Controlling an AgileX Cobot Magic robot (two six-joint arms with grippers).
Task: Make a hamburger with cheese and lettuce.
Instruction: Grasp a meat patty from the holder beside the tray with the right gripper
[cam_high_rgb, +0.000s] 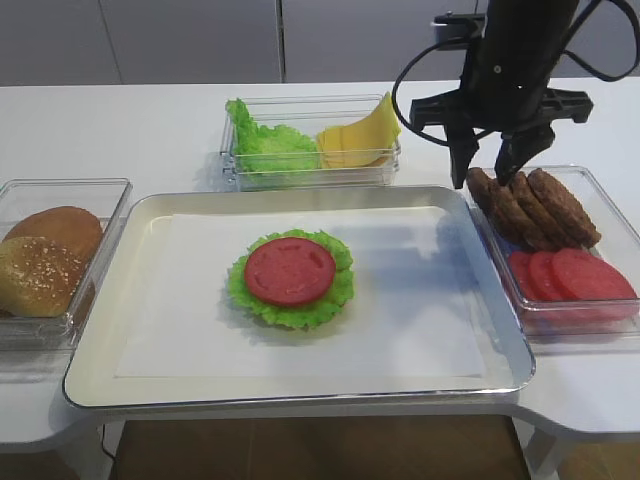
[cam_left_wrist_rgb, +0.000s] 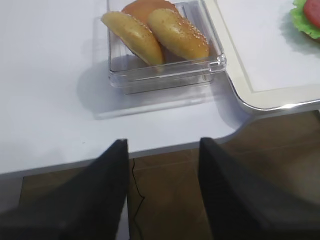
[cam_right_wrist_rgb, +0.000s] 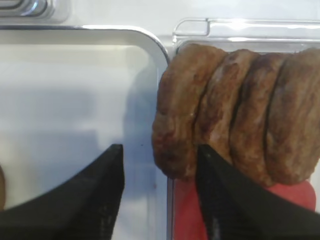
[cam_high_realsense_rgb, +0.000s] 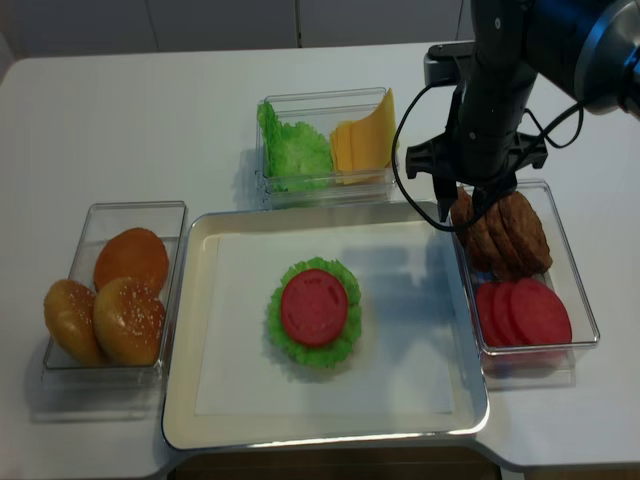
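Observation:
The hamburger (cam_high_rgb: 290, 278) (cam_high_realsense_rgb: 315, 310) lies in the middle of the tray, a frilly green lettuce layer with a red tomato disc on top; its edge shows in the left wrist view (cam_left_wrist_rgb: 307, 15). Spare lettuce (cam_high_rgb: 265, 148) and cheese (cam_high_rgb: 358, 135) slices share the clear box behind the tray. My right gripper (cam_high_rgb: 480, 178) (cam_right_wrist_rgb: 159, 150) hangs open over the left end of the patty row (cam_right_wrist_rgb: 235, 110), its jaws astride the box wall and the leftmost patty's edge, holding nothing. At the table's front left edge my left gripper (cam_left_wrist_rgb: 162, 142) is open and empty.
The silver tray (cam_high_rgb: 300, 195) is lined with white paper. A clear box on the right holds brown patties (cam_high_rgb: 535, 205) and tomato slices (cam_high_rgb: 570, 275). Another clear box on the left holds sesame buns (cam_high_rgb: 45, 260) (cam_left_wrist_rgb: 155, 30).

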